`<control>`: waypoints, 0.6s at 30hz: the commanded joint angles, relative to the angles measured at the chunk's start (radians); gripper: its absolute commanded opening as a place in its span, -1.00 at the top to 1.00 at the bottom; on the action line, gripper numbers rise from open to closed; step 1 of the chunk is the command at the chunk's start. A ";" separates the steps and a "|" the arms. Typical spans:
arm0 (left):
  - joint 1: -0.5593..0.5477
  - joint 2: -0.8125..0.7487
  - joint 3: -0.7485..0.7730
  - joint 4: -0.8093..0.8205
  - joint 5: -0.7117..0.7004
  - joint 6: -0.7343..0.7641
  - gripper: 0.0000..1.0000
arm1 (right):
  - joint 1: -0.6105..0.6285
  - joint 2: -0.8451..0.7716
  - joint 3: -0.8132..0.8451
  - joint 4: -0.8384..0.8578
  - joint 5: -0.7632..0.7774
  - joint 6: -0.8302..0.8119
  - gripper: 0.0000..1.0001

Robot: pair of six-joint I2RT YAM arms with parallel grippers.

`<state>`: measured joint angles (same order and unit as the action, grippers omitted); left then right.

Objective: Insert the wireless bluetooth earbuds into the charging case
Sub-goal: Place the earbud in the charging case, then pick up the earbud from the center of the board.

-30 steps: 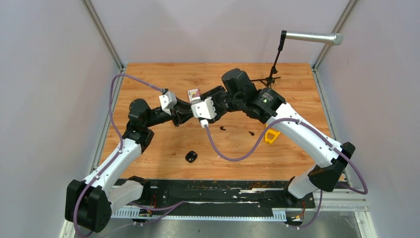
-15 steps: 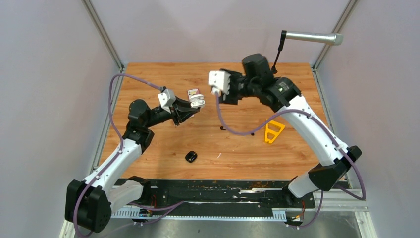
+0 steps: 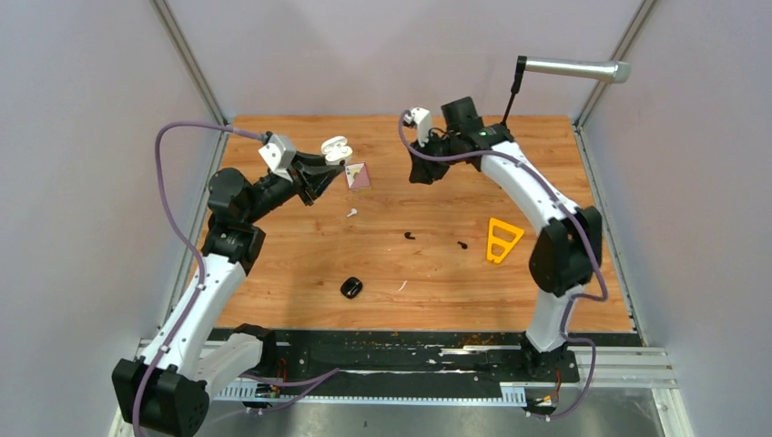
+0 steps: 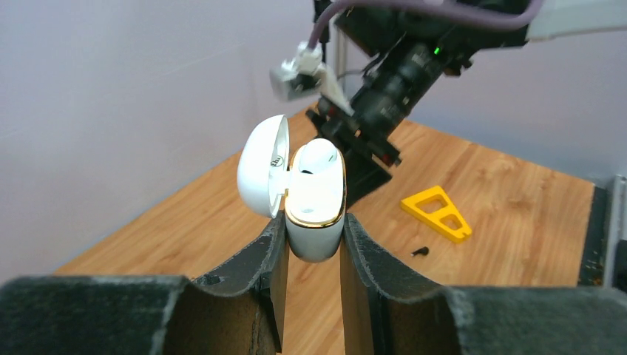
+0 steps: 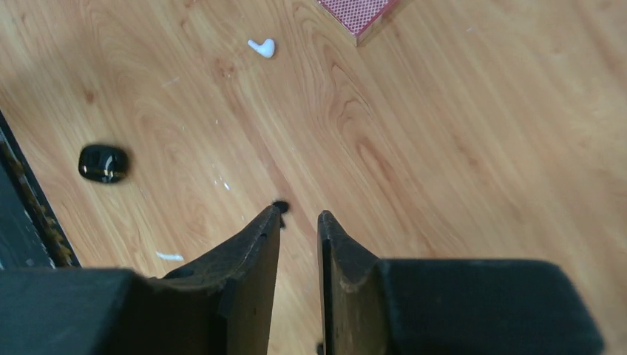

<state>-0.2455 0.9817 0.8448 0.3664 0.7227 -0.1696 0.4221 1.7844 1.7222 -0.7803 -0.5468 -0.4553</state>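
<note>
Wood-grain table [image 5: 458,148] inside pale walls. The right gripper [image 5: 299,213] hung above it, its fingers close together but narrowly parted, with nothing between them. Level with those fingers and off to one side lay a thin white sliver [image 5: 169,257]. Just past one fingertip showed a dark speck [image 5: 280,205], probably a black earbud, half hidden. Farther out on the sliver's side sat a black case [image 5: 103,163]. Farther ahead, well apart from the fingertips, lay the loose white earbud [image 5: 261,47], with a red card [image 5: 358,11] beyond it. The earbud's stem appeared to run crosswise to the slot between the fingers, though it was too small to be sure. A wrist turn was judged likely before any pinch. The left gripper [image 4: 314,222] was clamped on the white charging case [image 4: 316,203], which stood upright with its lid [image 4: 260,174] open and a white dome [image 4: 319,154], apparently an earbud, seated in its mouth. In the top view this arm was nearer the loose earbud but occupied. The free right arm was judged the picker.
</note>
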 commanded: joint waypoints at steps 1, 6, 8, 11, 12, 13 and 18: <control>0.018 -0.070 0.078 -0.162 -0.107 0.078 1.00 | 0.058 0.180 0.151 -0.005 0.075 0.355 0.45; 0.032 -0.097 0.115 -0.240 -0.114 0.128 1.00 | 0.164 0.349 0.292 -0.032 0.197 0.519 0.37; 0.034 -0.103 0.120 -0.255 -0.117 0.138 1.00 | 0.188 0.426 0.360 -0.044 0.242 0.617 0.36; 0.035 -0.115 0.125 -0.278 -0.113 0.149 1.00 | 0.225 0.516 0.429 -0.025 0.290 0.682 0.20; 0.036 -0.118 0.126 -0.287 -0.116 0.149 1.00 | 0.238 0.554 0.456 -0.024 0.300 0.696 0.14; 0.037 -0.120 0.132 -0.297 -0.118 0.150 1.00 | 0.250 0.581 0.482 -0.021 0.316 0.709 0.09; 0.038 -0.130 0.154 -0.356 -0.109 0.168 1.00 | 0.298 0.683 0.609 -0.012 0.450 0.780 0.15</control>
<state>-0.2142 0.8761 0.9443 0.0555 0.6182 -0.0380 0.7006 2.4142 2.2208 -0.8146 -0.2382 0.2073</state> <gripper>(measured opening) 0.345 0.432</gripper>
